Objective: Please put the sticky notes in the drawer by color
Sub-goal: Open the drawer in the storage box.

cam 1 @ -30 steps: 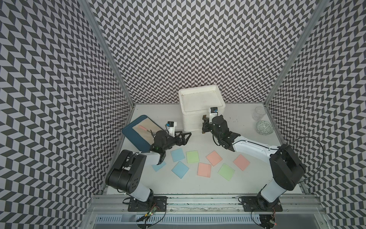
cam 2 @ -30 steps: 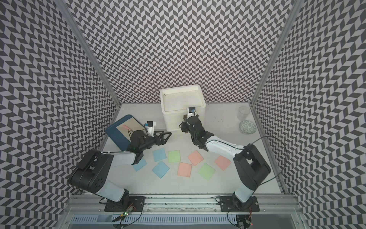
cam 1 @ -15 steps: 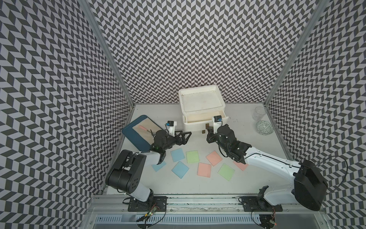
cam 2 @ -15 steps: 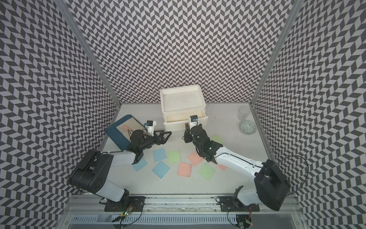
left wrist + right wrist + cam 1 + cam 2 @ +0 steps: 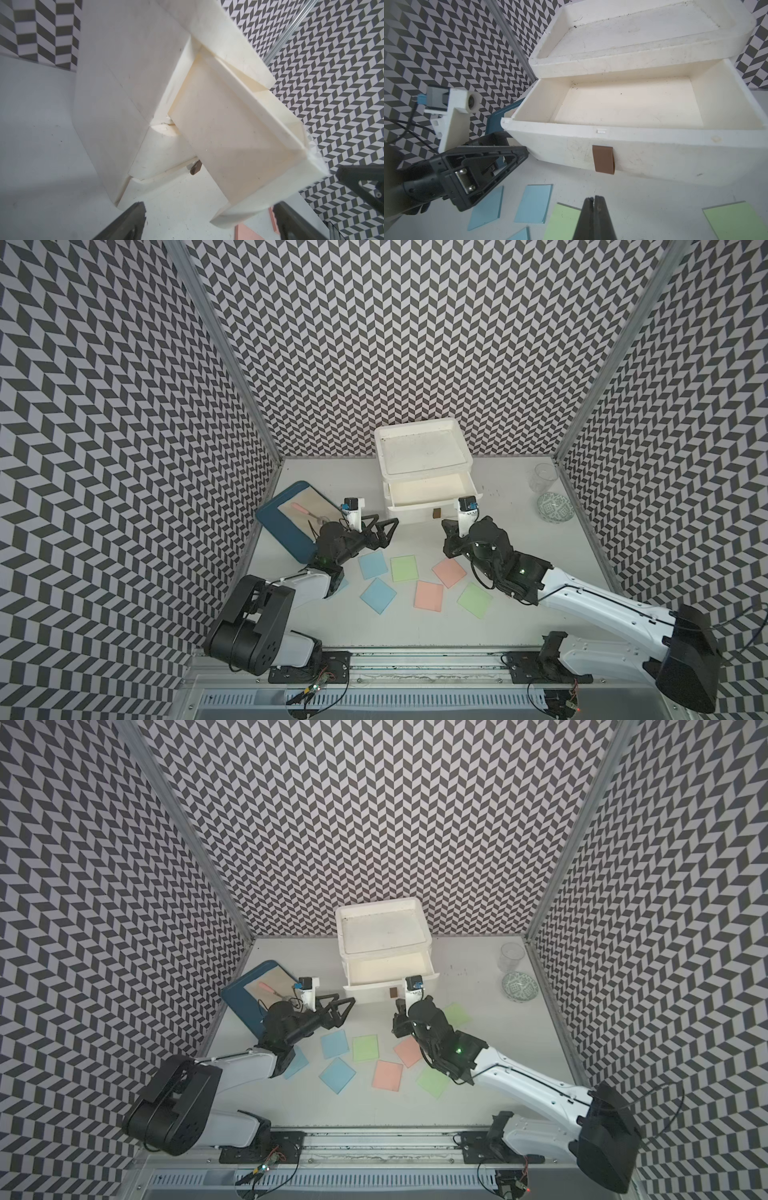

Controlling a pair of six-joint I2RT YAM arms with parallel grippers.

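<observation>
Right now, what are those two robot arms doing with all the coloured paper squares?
They are getting ready to sort. The white plastic drawer box has its top drawer open and empty. The right gripper, shut and holding nothing, sits just in front of that drawer's small brown handle. The left gripper hovers open nearby. The square paper sticky notes, blue, green and pink, lie flat on the white table; none is in the drawer yet.

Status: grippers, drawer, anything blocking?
Left gripper open, right gripper shut, both empty. Top drawer open, empty; sticky notes on table. Right arm overhangs a few.
</observation>
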